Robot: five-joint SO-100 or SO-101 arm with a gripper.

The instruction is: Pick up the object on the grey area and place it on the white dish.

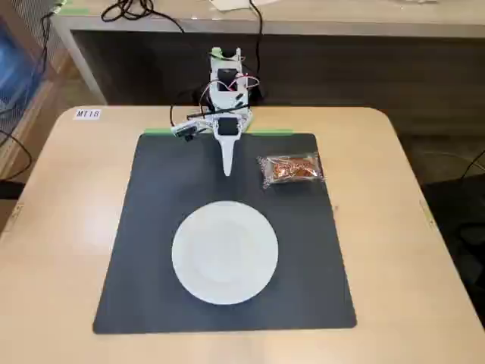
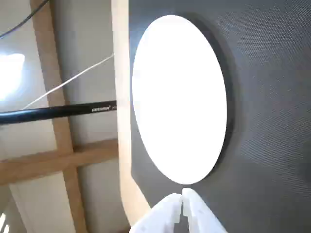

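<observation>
Crinkly-wrapped snack [image 1: 292, 170] on grey mat [image 1: 151, 250], white plate [image 1: 225, 252] bare, fingers [image 2: 182, 195] clenched, grasping nothing.

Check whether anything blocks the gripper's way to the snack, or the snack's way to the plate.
Nothing visible does. In the fixed view only bare mat lies between the gripper and the snack, and between the snack and the empty plate.
</observation>
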